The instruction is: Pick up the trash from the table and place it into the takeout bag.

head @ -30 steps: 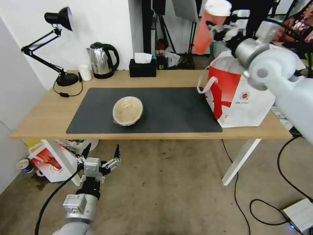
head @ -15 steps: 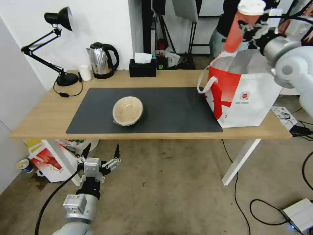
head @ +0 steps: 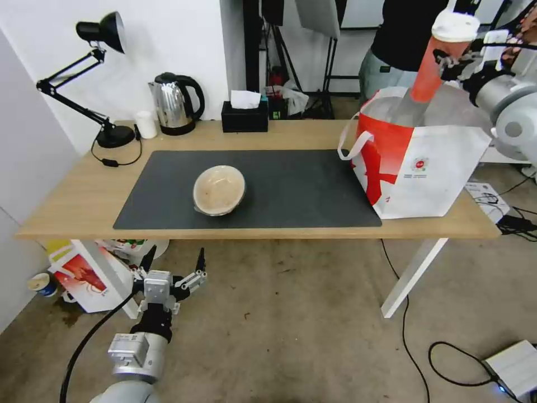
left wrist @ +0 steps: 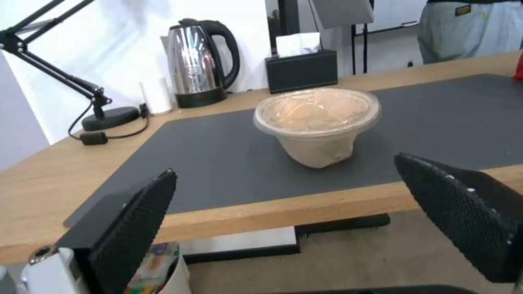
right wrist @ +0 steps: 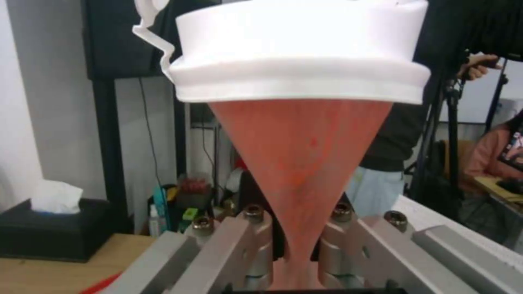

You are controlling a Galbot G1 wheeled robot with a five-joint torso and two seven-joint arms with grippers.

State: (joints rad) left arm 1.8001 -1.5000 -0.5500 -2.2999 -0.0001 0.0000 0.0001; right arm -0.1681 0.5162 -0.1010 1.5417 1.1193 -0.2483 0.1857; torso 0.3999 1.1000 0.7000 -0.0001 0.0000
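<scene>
My right gripper point(head: 452, 61) is shut on a red drink cup point(head: 433, 70) with a white lid point(right wrist: 300, 53). The cup hangs tilted over the takeout bag point(head: 425, 168), its lower end at the bag's open mouth. In the right wrist view the fingers point(right wrist: 256, 245) pinch the cup point(right wrist: 302, 163) below its lid. A tan paper bowl point(head: 219, 189) sits on the dark mat point(head: 302, 190) of the table point(head: 72, 201). My left gripper point(head: 173, 268) hangs open in front of the table's front edge, its pads point(left wrist: 136, 228) facing the bowl point(left wrist: 318, 122).
At the back of the table stand a black desk lamp point(head: 100, 33), a small white cup point(head: 146, 124), a steel kettle point(head: 176, 103) and a black tissue box point(head: 244, 115). A smaller red-and-white bag point(head: 84, 280) stands on the floor under the left end. Cables lie on the floor at right.
My right arm has carried the red cup to the right and lower, from over the left edge of the takeout bag to over its mouth. The left arm has not moved.
</scene>
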